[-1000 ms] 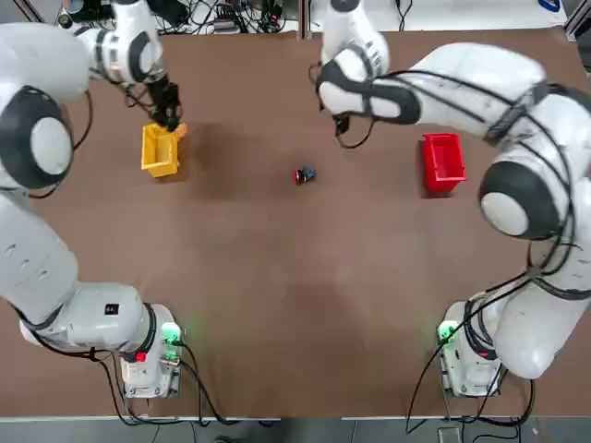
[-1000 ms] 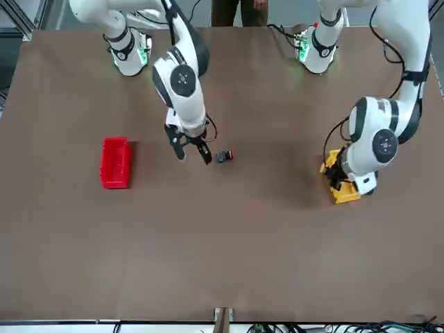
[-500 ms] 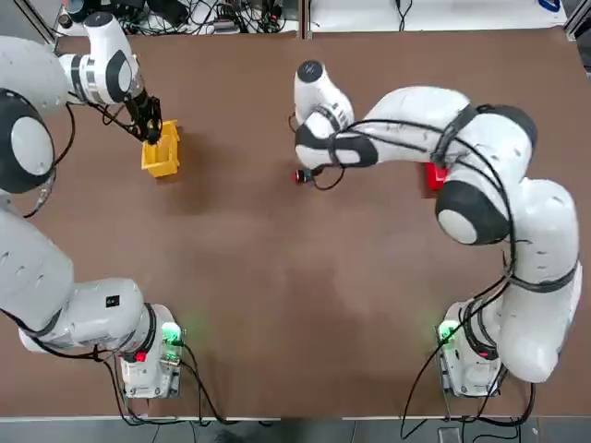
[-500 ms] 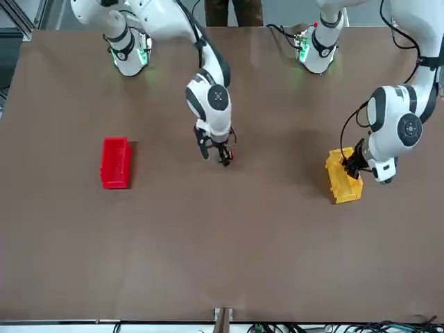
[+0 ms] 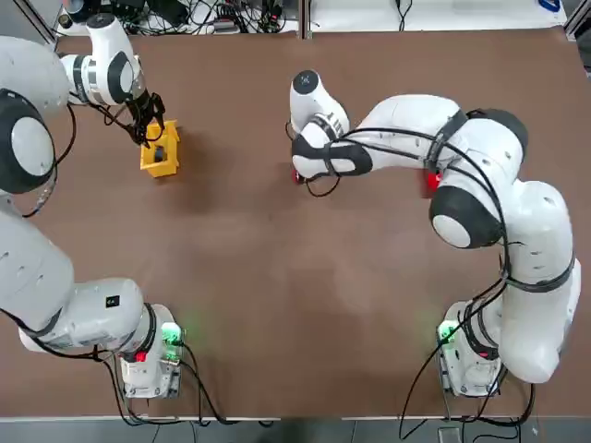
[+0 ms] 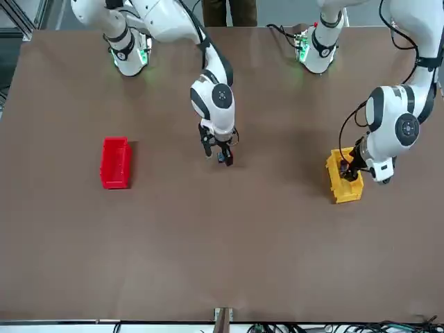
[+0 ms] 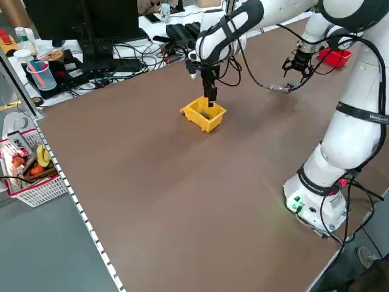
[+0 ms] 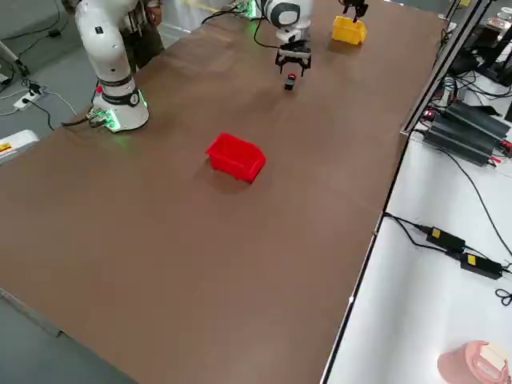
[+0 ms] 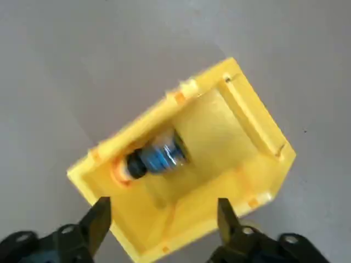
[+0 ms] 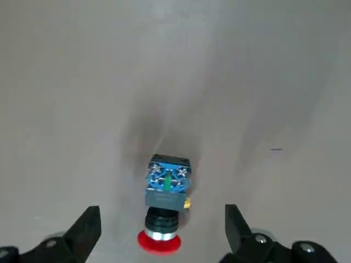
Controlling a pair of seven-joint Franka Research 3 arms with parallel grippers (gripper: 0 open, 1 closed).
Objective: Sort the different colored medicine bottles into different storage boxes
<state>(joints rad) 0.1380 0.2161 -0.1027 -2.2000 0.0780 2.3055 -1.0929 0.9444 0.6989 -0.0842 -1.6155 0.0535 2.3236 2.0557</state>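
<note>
Straddling the red-capped switch (image 10: pixel 163 205) on the tabletop (image 5: pixel 277 295), right pincer (image 10: pixel 162 233) gapes wide for pickup; left pincer (image 9: pixel 162 216), wide & empty, hangs over yellow bin (image 9: pixel 258 137) w/ orange-capped switch (image 9: pixel 151 159) inside.

The red-capped switch lies between the yellow bin (image 5: pixel 160 152) and red bin (image 6: pixel 115 162).

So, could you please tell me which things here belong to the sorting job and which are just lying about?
Job: yellow box holding the orange-capped switch; red-capped switch; red box.
Lying about: cables, cup, basket, power bricks.
</note>
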